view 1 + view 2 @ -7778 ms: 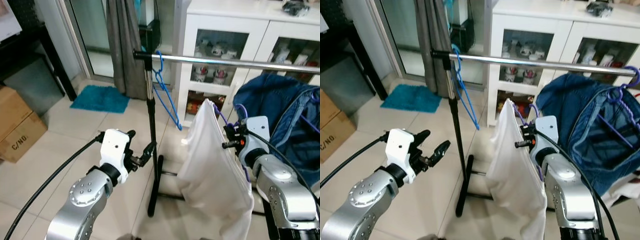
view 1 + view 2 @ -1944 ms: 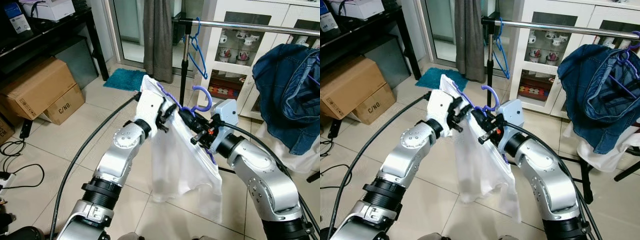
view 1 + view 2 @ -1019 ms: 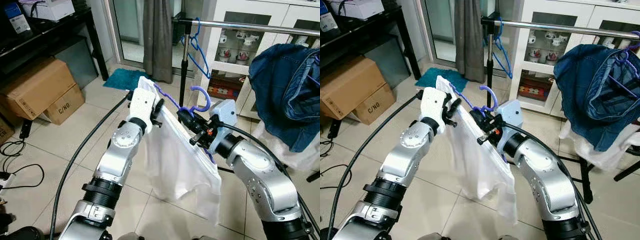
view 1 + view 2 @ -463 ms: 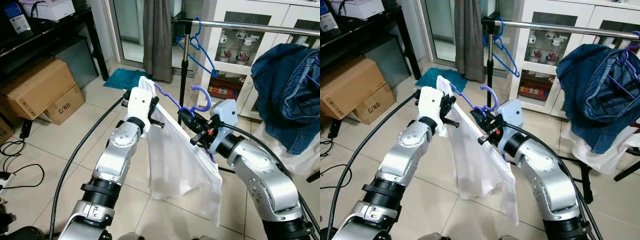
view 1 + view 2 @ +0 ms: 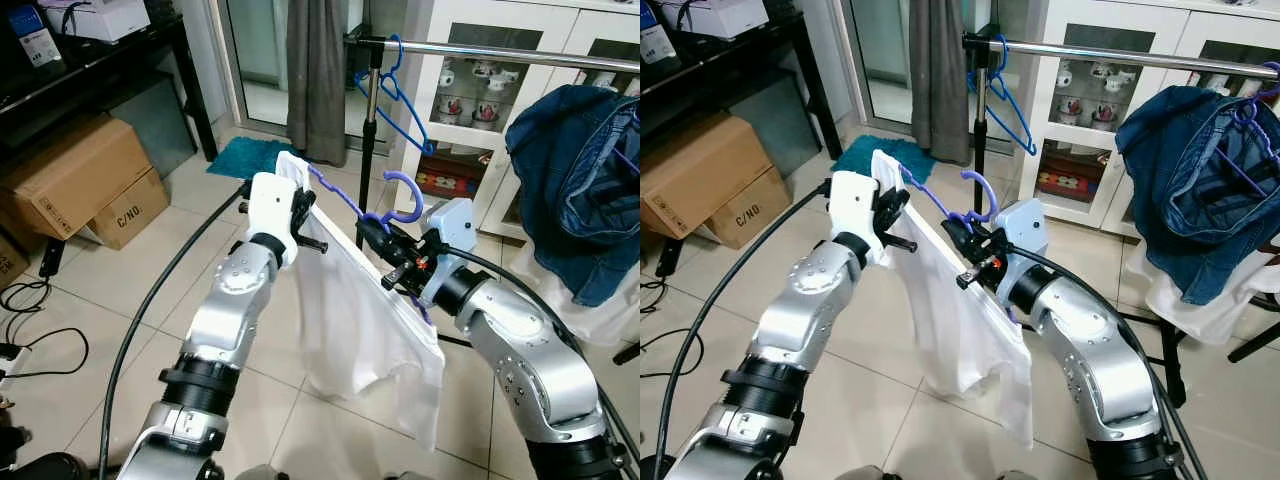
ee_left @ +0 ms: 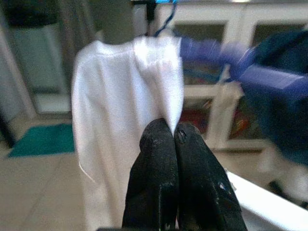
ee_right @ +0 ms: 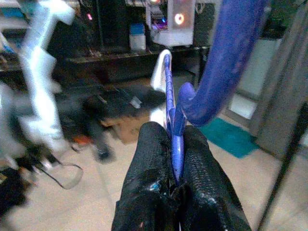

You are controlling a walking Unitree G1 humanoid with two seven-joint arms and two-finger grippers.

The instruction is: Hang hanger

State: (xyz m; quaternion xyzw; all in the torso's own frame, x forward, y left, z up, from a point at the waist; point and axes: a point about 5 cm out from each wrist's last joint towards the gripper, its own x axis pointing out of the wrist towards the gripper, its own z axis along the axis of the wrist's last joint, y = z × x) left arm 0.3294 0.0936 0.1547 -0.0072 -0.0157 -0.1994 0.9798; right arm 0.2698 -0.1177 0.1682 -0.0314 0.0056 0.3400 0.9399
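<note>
A purple hanger (image 5: 345,205) carries a white shirt (image 5: 365,320) and is held tilted between my two arms, below and in front of the metal rail (image 5: 500,52). My right gripper (image 5: 373,233) is shut on the hanger's neck, just under its hook (image 7: 226,62). Shut fingers (image 7: 159,159) pinch the purple stem in the right wrist view. My left gripper (image 5: 304,216) is shut on a fold of the shirt (image 6: 120,110) at the hanger's upper end. A bare blue hanger (image 5: 395,90) hangs at the rail's left end.
A blue denim jacket (image 5: 580,190) hangs at the rail's right end. The rack's black pole (image 5: 368,140) stands behind the shirt. A white glass-door cabinet (image 5: 470,110) and a grey curtain (image 5: 318,70) are behind. Cardboard boxes (image 5: 75,180) sit at the left, beside a teal mat (image 5: 245,157).
Since 7.8 s ago the view has backed away from the rail, and my left gripper, then open, now pinches the shirt. Over the last second the shirt's hem and blue hanger swing slightly.
</note>
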